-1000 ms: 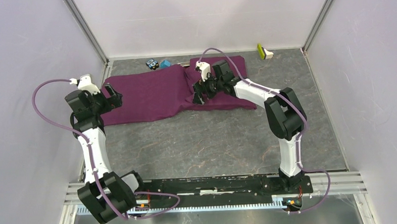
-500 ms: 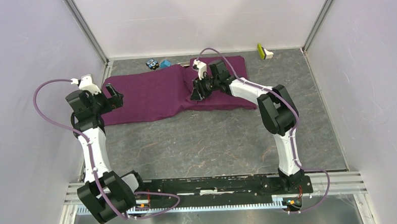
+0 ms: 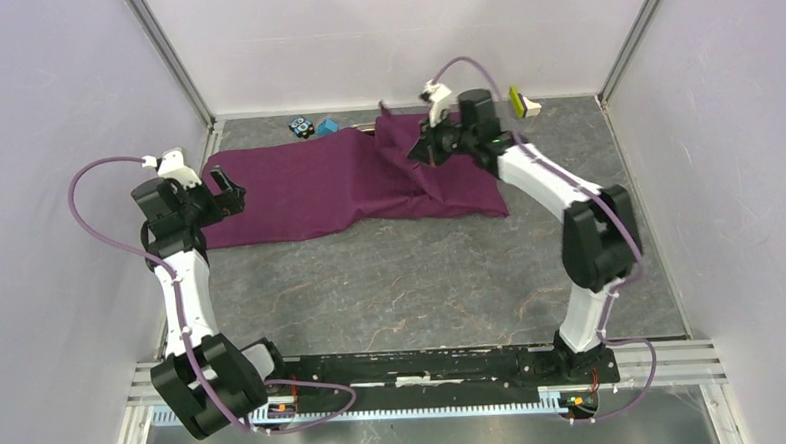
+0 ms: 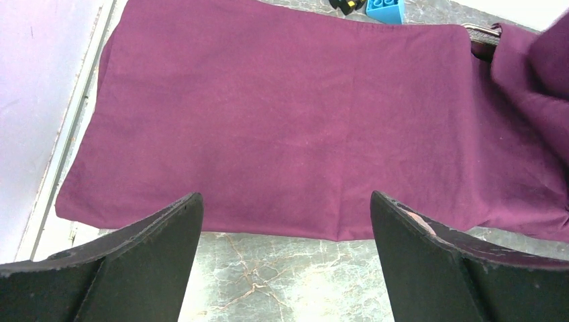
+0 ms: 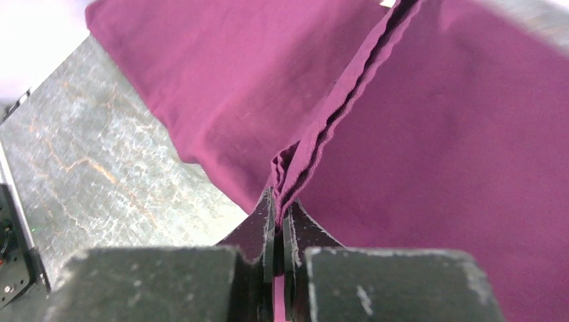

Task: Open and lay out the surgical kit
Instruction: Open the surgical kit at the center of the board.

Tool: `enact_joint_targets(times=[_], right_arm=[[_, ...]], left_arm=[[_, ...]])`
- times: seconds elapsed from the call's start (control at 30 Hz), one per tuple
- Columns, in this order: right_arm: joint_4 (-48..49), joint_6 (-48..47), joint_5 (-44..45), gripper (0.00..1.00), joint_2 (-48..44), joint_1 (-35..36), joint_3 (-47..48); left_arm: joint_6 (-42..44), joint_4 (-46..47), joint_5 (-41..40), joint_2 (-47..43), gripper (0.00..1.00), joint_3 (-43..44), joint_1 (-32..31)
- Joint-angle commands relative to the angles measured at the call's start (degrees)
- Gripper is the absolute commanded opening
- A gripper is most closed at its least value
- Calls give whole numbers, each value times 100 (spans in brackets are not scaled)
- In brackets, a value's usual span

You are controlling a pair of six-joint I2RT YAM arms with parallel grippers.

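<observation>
Clamped tight in the right gripper, upper centre of the overhead view: a pinched ridge of the large purple cloth wrap. From the right wrist, seen as a doubled fold running from the fingertips at lower centre up to the top edge, with cloth sloping away on both sides. Held up off the table at that spot, a peak above the rest of the wrap.

Spread wide and gripping nothing: the left gripper, at the left of the overhead frame, poised at the cloth's left end, over the line where purple meets stone.

Outward from there, the wrap lying mostly flat across the upper middle of the overhead picture, close to the back wall. Peeking out at its far edge, upper right of the left wrist view, a sliver of shiny steel tray; rest hidden under cloth. Just beyond that far edge, side by side, a small black-and-blue toy-like object and a small blue studded block. Further right, near the back right corner, a small yellow-green and white object, apart from the cloth. Beneath everything, a grey marbled stone tabletop.
</observation>
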Motion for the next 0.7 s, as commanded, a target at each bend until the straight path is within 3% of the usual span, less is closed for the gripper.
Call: enact_joint_targets(times=[0.0, 0.3, 0.5, 0.6, 0.67], right_arm=[[334, -98, 154, 0, -1225, -662, -565], [-27, -1074, 281, 0, -3209, -3535, -2439], [-176, -2096, 593, 1, -3711, -5535, -3114], [123, -2536, 1080, 8, -3712, -6150, -3432], [241, -2733, 1294, 30, -3612, -6446, -3514]], left_arm=[[-82, 162, 159, 96, 100, 215, -50], [-158, 337, 185, 363, 100, 554, -144], [-243, 446, 291, 529, 100, 612, -215], [-225, 488, 322, 541, 100, 537, -242], [-190, 498, 340, 539, 100, 485, -255]])
